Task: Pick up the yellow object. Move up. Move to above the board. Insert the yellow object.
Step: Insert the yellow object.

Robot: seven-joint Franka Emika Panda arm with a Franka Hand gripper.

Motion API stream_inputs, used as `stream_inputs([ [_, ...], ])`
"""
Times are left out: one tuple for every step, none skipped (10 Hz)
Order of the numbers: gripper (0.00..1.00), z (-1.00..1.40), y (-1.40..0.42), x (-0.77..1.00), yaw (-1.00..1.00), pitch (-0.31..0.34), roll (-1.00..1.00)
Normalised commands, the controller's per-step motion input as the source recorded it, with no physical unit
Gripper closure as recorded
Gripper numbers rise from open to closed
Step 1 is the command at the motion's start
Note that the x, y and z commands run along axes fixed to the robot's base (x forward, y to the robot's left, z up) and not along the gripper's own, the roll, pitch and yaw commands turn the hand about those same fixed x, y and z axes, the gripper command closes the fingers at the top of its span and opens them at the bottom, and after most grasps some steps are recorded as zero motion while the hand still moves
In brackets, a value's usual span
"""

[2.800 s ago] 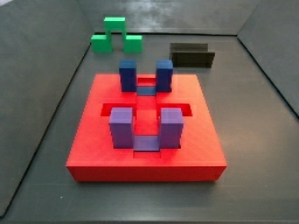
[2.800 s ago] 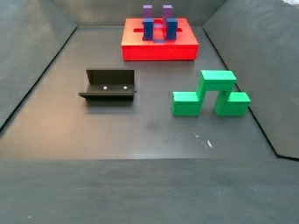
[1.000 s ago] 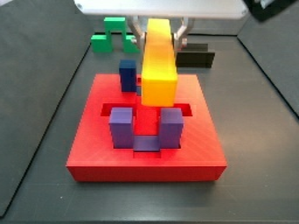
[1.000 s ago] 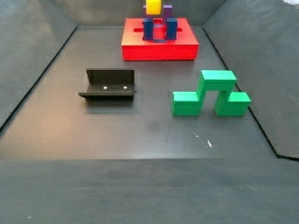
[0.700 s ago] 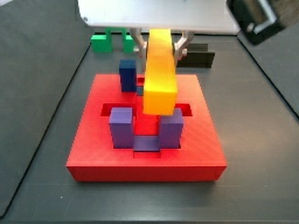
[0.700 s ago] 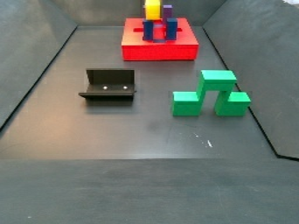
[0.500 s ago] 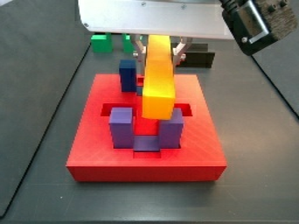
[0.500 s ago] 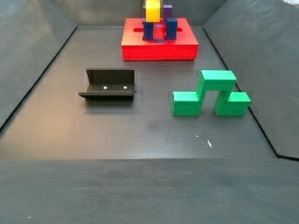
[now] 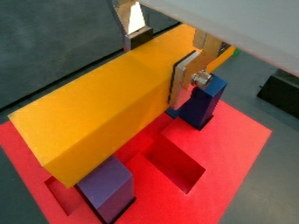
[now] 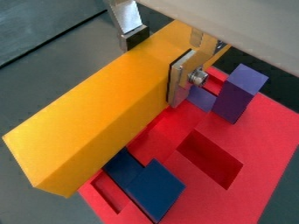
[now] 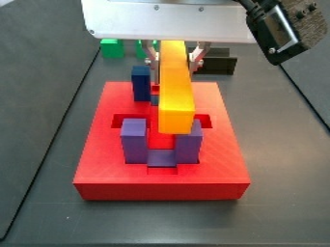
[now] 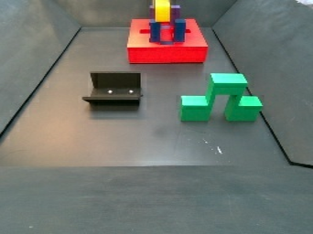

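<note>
My gripper (image 11: pixel 177 50) is shut on the yellow object (image 11: pixel 175 85), a long yellow-orange bar, and holds it lengthwise just above the board (image 11: pixel 116 164), a red slab with blue-purple posts (image 11: pixel 133 141). The bar's near end is still above the two front posts. In both wrist views the silver fingers (image 9: pixel 184 77) (image 10: pixel 180 77) press on the bar's sides (image 9: pixel 105 114) (image 10: pixel 100 118), with the red board (image 9: pixel 239 149) (image 10: pixel 263 140) close below. In a side view the bar (image 12: pixel 160 10) and board (image 12: pixel 167 52) show far back.
A green stepped block (image 12: pixel 218 99) and the dark fixture (image 12: pixel 113 90) stand on the grey floor in front of the board. In a side view the fixture (image 11: pixel 219 64) and green block (image 11: pixel 114 43) lie behind the board. Walls rim the floor.
My gripper came in over the board with the yellow bar and has lowered it steadily; the bar's near end is still above the front posts.
</note>
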Motion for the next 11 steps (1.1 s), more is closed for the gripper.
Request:
stream_inputs([
  [1.0,0.0,0.0,-0.08,0.0,0.0,0.17],
  [1.0,0.0,0.0,-0.13,0.0,0.0,0.04],
  [1.0,-0.05,0.0,-0.13,0.0,0.0,0.0],
  [1.0,-0.1,0.0,-0.18,-0.02,-0.01,-0.06],
  [1.0,-0.1,0.0,-0.19,-0.01,-0.026,-0.11],
  [1.0,-0.11,0.0,-0.11,0.0,-0.023,-0.11],
  [1.0,-0.17,0.0,-0.04,0.0,-0.051,-0.1],
  [1.0,-0.17,-0.07,0.0,0.04,-0.054,-0.11],
  [1.0,-0.14,-0.13,0.0,0.06,-0.046,-0.08],
  [1.0,-0.12,-0.14,0.0,0.07,-0.051,-0.08],
  [1.0,-0.15,-0.13,0.0,0.07,-0.04,-0.05],
])
